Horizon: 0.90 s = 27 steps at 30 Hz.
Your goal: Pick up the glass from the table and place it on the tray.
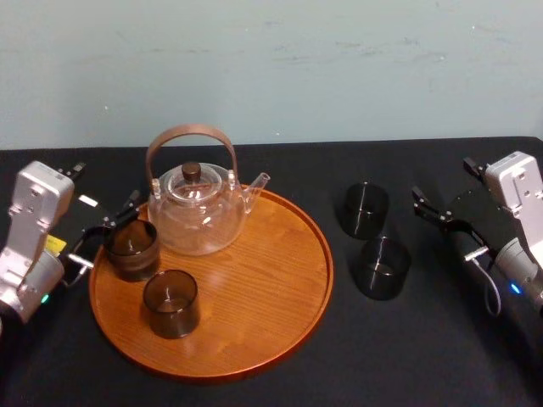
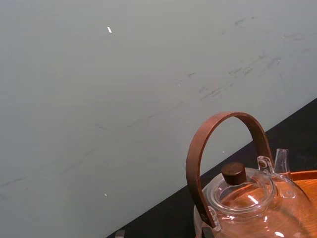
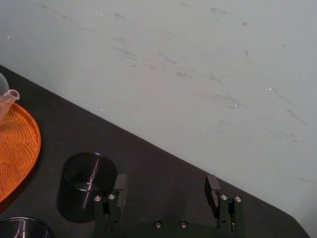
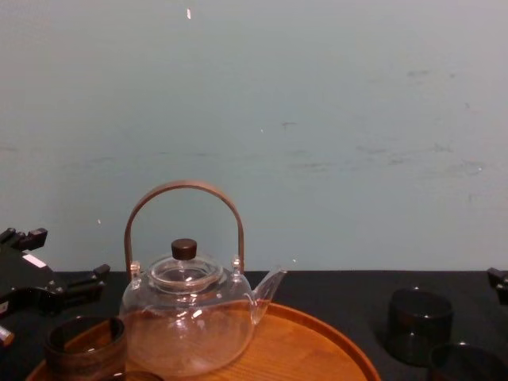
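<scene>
Two dark glasses stand on the black table [image 1: 280, 373] to the right of the tray: one farther back [image 1: 365, 209] and one nearer [image 1: 383, 267]. The round wooden tray [image 1: 280, 280] holds a clear teapot [image 1: 198, 208] and two more dark glasses, one at its left edge [image 1: 131, 248] and one nearer the front [image 1: 171, 303]. My left gripper [image 1: 106, 233] is open at the tray's left rim, right beside the left-edge glass. My right gripper [image 3: 166, 191] is open and empty, to the right of the table glasses; the farther glass [image 3: 89, 183] sits just outside one finger.
A pale wall [image 1: 271, 68] runs behind the table. The teapot's tall brown handle [image 2: 218, 148] rises close to my left wrist. Bare tray wood lies right of the teapot and the front glass. Black table stretches in front of the tray and between the tray and the table glasses.
</scene>
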Available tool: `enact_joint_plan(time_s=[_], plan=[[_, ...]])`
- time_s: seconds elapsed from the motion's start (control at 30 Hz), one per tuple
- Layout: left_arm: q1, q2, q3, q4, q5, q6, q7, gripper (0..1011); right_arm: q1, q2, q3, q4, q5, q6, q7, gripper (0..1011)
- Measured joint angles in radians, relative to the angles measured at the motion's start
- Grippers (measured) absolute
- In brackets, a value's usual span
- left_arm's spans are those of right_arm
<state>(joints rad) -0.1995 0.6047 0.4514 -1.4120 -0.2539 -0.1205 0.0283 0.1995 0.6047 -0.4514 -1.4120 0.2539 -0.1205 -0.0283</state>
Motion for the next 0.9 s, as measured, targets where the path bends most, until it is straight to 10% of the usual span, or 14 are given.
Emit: enact_joint_plan(time_s=[0.9], plan=[[0.0,0.0,0.0,0.0,0.0,0.0,0.0,1001,0.0,0.0,0.0,0.0,0.0,0.0,0.0,1002]])
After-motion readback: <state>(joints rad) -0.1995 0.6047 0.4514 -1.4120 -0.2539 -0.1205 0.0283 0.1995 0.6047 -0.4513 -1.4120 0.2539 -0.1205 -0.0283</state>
